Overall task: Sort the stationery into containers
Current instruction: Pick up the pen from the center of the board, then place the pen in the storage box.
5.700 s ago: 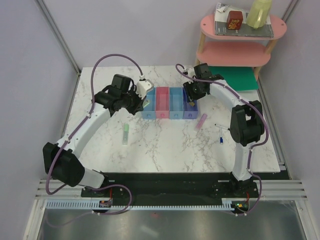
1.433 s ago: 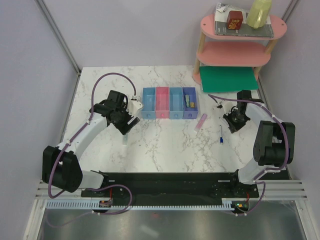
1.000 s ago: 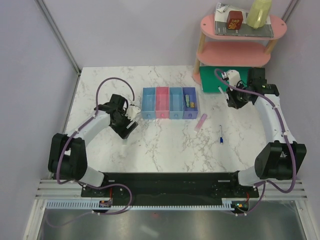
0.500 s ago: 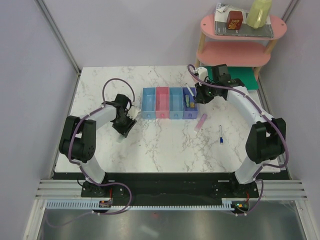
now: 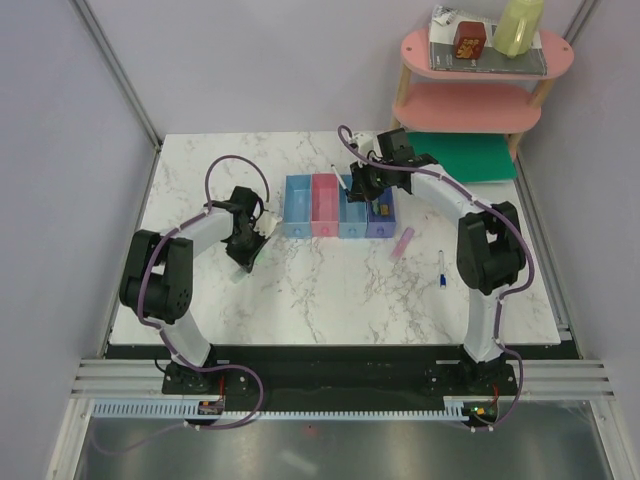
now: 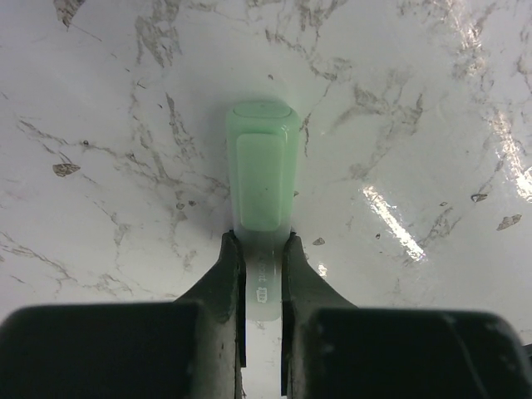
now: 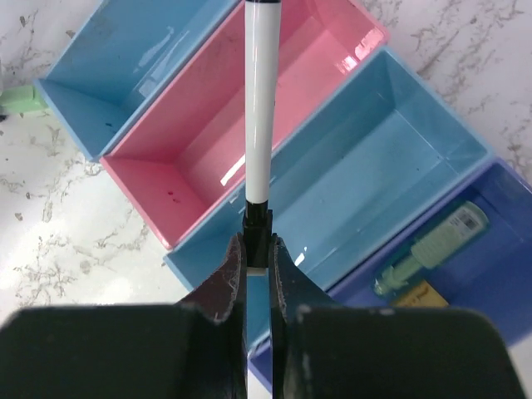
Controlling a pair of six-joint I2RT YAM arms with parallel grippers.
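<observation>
My right gripper (image 7: 260, 249) is shut on the black collar of a thin pen with a white barrel (image 7: 260, 100). It holds the pen above the row of bins: light blue (image 7: 125, 58), pink (image 7: 191, 141), light blue (image 7: 382, 158), purple (image 7: 499, 241). In the top view the gripper (image 5: 358, 190) hovers over the middle bins (image 5: 325, 205). A pale green stick (image 7: 432, 245) lies in the purple bin. My left gripper (image 6: 263, 274) is shut on the clear end of the other pale green stick (image 6: 263, 174), which lies on the table left of the bins (image 5: 247, 250). The roll is out of view.
A pink stick (image 5: 401, 243) and a small blue-and-white pen (image 5: 441, 270) lie on the marble table (image 5: 330, 290) right of the bins. A flat green board (image 5: 470, 160) and a pink tiered shelf (image 5: 480, 100) with a red box and a yellow bottle stand at the back right.
My right arm has swung left from the right side of the table with the pen to above the bins. My left gripper has moved down to the green stick.
</observation>
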